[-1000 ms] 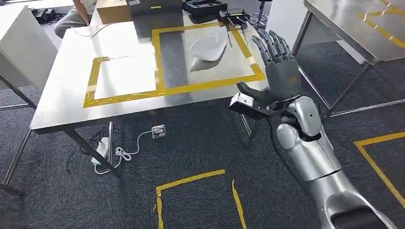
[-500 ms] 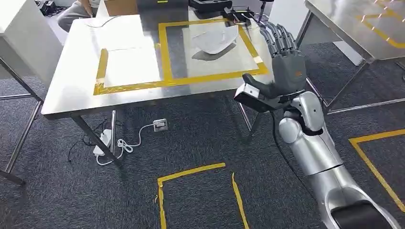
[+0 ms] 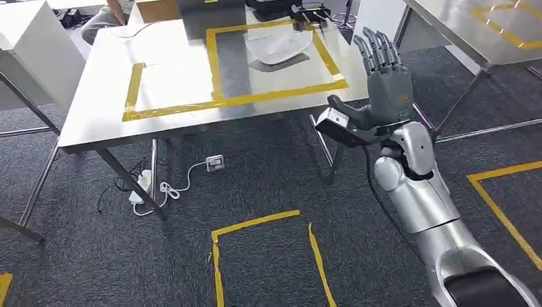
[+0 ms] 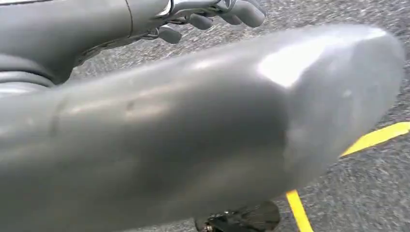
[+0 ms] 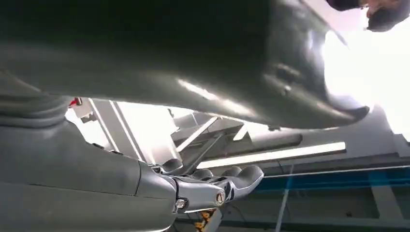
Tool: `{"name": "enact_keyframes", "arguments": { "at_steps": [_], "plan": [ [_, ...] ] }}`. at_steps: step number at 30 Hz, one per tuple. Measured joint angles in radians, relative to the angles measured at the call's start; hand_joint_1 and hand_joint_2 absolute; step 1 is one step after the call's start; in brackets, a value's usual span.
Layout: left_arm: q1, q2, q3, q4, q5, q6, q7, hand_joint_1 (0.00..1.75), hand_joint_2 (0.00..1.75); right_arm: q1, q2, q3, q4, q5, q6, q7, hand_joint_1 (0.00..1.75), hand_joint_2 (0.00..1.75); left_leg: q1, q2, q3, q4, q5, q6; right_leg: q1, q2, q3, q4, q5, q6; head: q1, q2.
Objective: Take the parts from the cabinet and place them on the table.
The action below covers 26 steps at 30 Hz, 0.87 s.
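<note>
A white curved part [image 3: 278, 48] lies on the steel table [image 3: 96, 96], inside the far yellow-taped rectangle [image 3: 275, 96]. My right hand [image 3: 383, 80] is raised beside the table's near right corner, palm flat and fingers straight and spread, holding nothing. In the right wrist view its thumb [image 5: 193, 63] and fingers [image 5: 217, 186] stand apart against the ceiling. The left wrist view looks down at dark carpet past my left hand [image 4: 193, 130]; its fingers [image 4: 212, 14] hold nothing.
A second steel table [image 3: 460, 25] stands to the right and a white cabinet [image 3: 32, 51] to the left. A cardboard box [image 3: 156, 7], a black case [image 3: 281, 6] and a seated person [image 3: 105, 16] are behind the table. A power strip [image 3: 214, 163] and cables lie under it.
The whole picture has shifted, so the camera has moved; the table now sits a little more square in view. My right hand stays raised with its fingers spread.
</note>
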Motion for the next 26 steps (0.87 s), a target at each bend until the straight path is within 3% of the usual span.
{"name": "enact_keyframes", "arguments": {
  "at_steps": [1,2,3,6,7,8,9,11,12,13,14,15,16,17,18,19,20,21,22,23,25,26],
  "plan": [
    [0.000,0.001,0.000,0.000,0.000,0.000,0.000,0.00,0.00,-0.001,0.000,0.000,0.000,0.000,0.000,0.001,0.00,0.00,0.000,0.000,0.068,-0.100,0.024,0.005,0.000,0.000,-0.006,0.002,0.005,0.003,0.000,0.000],
    [-0.002,0.001,0.000,0.000,0.000,0.000,0.000,0.00,0.00,-0.001,0.000,0.000,0.000,0.000,0.000,0.003,0.00,0.00,-0.002,0.000,0.113,-0.180,0.000,0.012,0.000,-0.001,-0.009,0.005,0.009,0.007,0.000,0.000],
    [-0.003,0.002,0.000,0.000,-0.001,0.000,-0.001,0.00,0.00,-0.003,0.000,0.000,0.000,0.000,0.000,0.006,0.00,0.00,-0.008,-0.001,0.134,-0.199,-0.001,0.016,0.003,-0.001,-0.015,0.006,0.014,0.014,0.002,0.000],
    [-0.003,0.002,0.000,0.000,-0.007,0.000,0.002,0.00,0.00,-0.002,0.000,0.000,0.002,0.006,0.010,0.020,0.00,0.00,-0.012,-0.001,0.116,-0.200,0.011,0.034,0.000,-0.002,-0.016,0.000,0.034,0.034,-0.001,0.000],
    [-0.002,0.000,0.000,0.000,-0.008,0.000,0.002,0.00,0.00,-0.003,-0.003,-0.001,0.003,0.005,0.015,0.023,0.00,0.00,-0.003,0.001,0.114,-0.209,0.024,0.044,0.001,0.000,-0.022,0.003,0.032,0.040,-0.001,0.000],
    [-0.004,0.000,0.000,0.000,-0.009,-0.001,0.004,0.00,0.00,-0.003,-0.005,-0.001,0.003,0.004,0.017,0.024,0.00,0.00,-0.003,0.004,0.106,-0.209,0.032,0.049,-0.001,0.004,-0.031,0.023,0.003,0.047,0.000,0.000],
    [-0.004,0.000,0.000,0.000,-0.009,-0.001,0.005,0.00,0.00,-0.003,-0.008,-0.001,0.004,0.004,0.020,0.023,0.00,0.00,-0.002,0.004,0.096,-0.209,0.040,0.056,-0.003,0.005,-0.051,0.072,-0.047,0.052,0.003,0.000],
    [-0.003,0.000,0.000,0.000,-0.009,-0.001,0.007,0.00,0.00,0.001,-0.013,-0.001,0.005,0.002,0.023,0.023,0.00,0.00,-0.003,0.006,0.072,-0.208,0.057,0.059,-0.006,0.004,-0.110,0.242,-0.150,0.062,0.003,0.000],
    [-0.003,0.000,0.000,0.000,-0.009,-0.002,0.007,0.00,0.00,0.005,-0.017,-0.001,0.007,0.001,0.026,0.023,0.00,0.00,-0.003,0.006,0.060,-0.206,0.064,0.058,-0.006,0.004,-0.126,0.302,-0.169,0.064,0.003,0.000],
    [-0.002,0.000,0.000,0.000,-0.009,-0.002,0.007,0.00,0.00,0.008,-0.021,-0.001,0.010,0.000,0.030,0.023,0.00,1.75,-0.003,0.005,0.049,-0.204,0.072,0.057,-0.007,0.004,-0.121,0.321,-0.161,0.065,0.003,0.000],
    [-0.002,0.000,0.000,0.000,-0.009,-0.002,0.007,0.00,0.00,0.010,-0.022,-0.001,0.013,-0.002,0.030,0.023,0.00,1.75,-0.003,0.005,0.039,-0.201,0.077,0.055,-0.008,0.004,-0.096,0.293,-0.135,0.064,0.003,0.000],
    [-0.001,-0.001,0.000,0.000,-0.009,-0.002,0.005,0.00,0.00,0.010,-0.023,-0.001,0.015,-0.003,0.030,0.022,0.00,1.75,-0.002,0.005,0.030,-0.198,0.081,0.052,-0.008,0.004,-0.049,0.229,-0.100,0.063,0.003,0.000],
    [-0.001,-0.002,0.000,0.000,-0.009,-0.002,-0.003,0.00,0.00,0.009,-0.023,-0.001,0.016,-0.003,0.029,0.022,0.00,1.75,-0.002,0.005,0.023,-0.195,0.084,0.049,-0.008,0.004,0.021,0.124,-0.068,0.059,0.003,0.000],
    [-0.002,-0.002,0.000,0.000,-0.009,-0.002,-0.013,0.00,0.00,0.008,-0.023,-0.001,0.017,-0.003,0.027,0.022,0.00,1.75,-0.002,0.006,0.021,-0.191,0.087,0.044,-0.008,0.003,0.078,0.034,-0.076,0.055,0.003,0.000],
    [-0.003,-0.002,0.000,0.000,-0.009,-0.002,-0.018,0.00,0.00,0.009,-0.023,-0.001,0.019,-0.002,0.027,0.023,0.00,1.75,-0.006,0.005,0.015,-0.190,0.092,0.037,-0.001,0.006,0.095,0.008,-0.091,0.047,0.003,0.000],
    [-0.003,-0.001,0.000,0.000,-0.009,-0.002,-0.022,0.00,0.00,0.011,-0.024,-0.002,0.021,-0.001,0.024,0.024,0.00,1.75,-0.006,0.005,0.017,-0.191,0.096,0.031,0.002,0.007,0.088,0.014,-0.081,0.038,0.004,0.000],
    [-0.004,-0.001,0.000,0.000,-0.009,-0.002,-0.023,0.00,1.75,0.009,-0.025,-0.002,0.024,0.000,0.023,0.027,0.00,1.75,-0.005,0.005,0.017,-0.191,0.101,0.026,0.001,0.007,0.086,0.005,-0.084,0.032,0.005,0.000],
    [-0.004,0.001,0.000,0.000,-0.009,-0.003,-0.023,0.00,1.75,0.010,-0.025,-0.002,0.026,0.002,0.022,0.031,0.00,1.75,-0.009,0.006,0.014,-0.192,0.089,0.042,-0.001,0.007,0.086,-0.001,-0.081,0.036,0.005,0.000],
    [-0.004,0.001,0.001,0.000,-0.009,-0.003,-0.023,0.00,1.75,0.010,-0.025,-0.002,0.029,0.003,0.022,0.033,0.00,1.75,-0.009,0.005,0.008,-0.195,0.095,0.060,0.000,0.008,0.084,-0.001,-0.078,0.031,0.004,0.000],
    [-0.004,0.001,0.001,0.000,-0.008,-0.003,-0.022,0.00,1.75,0.011,-0.025,-0.002,0.031,0.004,0.022,0.037,0.00,1.75,-0.008,0.006,0.008,-0.199,0.101,0.059,0.002,0.008,0.083,-0.001,-0.076,0.027,0.004,0.000],
    [-0.005,0.000,0.003,0.000,-0.009,-0.003,-0.019,0.00,1.75,0.011,-0.025,-0.002,0.037,0.008,0.021,0.040,0.00,1.75,-0.006,0.005,0.014,-0.208,0.114,0.038,0.004,0.008,0.077,0.000,-0.069,0.019,0.003,0.000],
    [-0.005,0.000,0.004,0.000,-0.009,-0.003,-0.019,0.00,1.75,0.011,-0.025,-0.002,0.039,0.008,0.021,0.040,0.00,1.75,-0.005,0.005,0.013,-0.210,0.121,0.033,0.005,0.008,0.073,0.001,-0.066,0.015,0.004,0.000]
  ]
}}
